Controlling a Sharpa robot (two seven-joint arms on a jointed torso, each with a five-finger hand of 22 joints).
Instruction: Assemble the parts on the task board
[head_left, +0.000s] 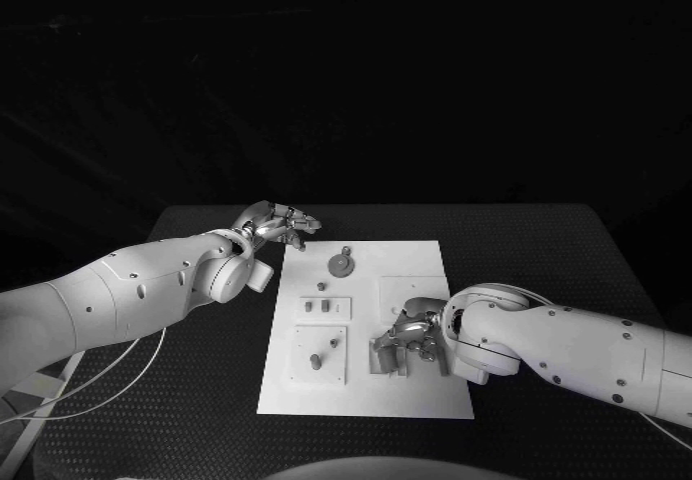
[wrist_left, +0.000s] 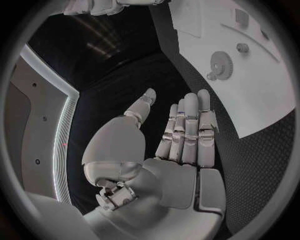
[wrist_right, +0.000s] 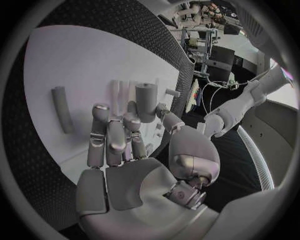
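The white task board (head_left: 418, 262) lies in the middle of the table. A gear-shaped part (head_left: 340, 265) sits near its far edge, and small parts (head_left: 325, 304) stand on raised squares lower down. My left hand (head_left: 277, 225) hovers off the board's far left corner, fingers straight, thumb apart, holding nothing (wrist_left: 181, 145). My right hand (head_left: 410, 343) is over the board's near right area. In the right wrist view it (wrist_right: 125, 150) pinches a grey cylinder (wrist_right: 147, 100) between thumb and a fingertip; the cylinder's base is hidden. A grey rod (wrist_right: 61, 109) lies flat on the board beside it.
The black textured table (head_left: 548, 250) surrounds the board on all sides. In the left wrist view the gear (wrist_left: 219, 62) and a small peg (wrist_left: 242, 47) show on the board (wrist_left: 262, 95) beyond my fingertips.
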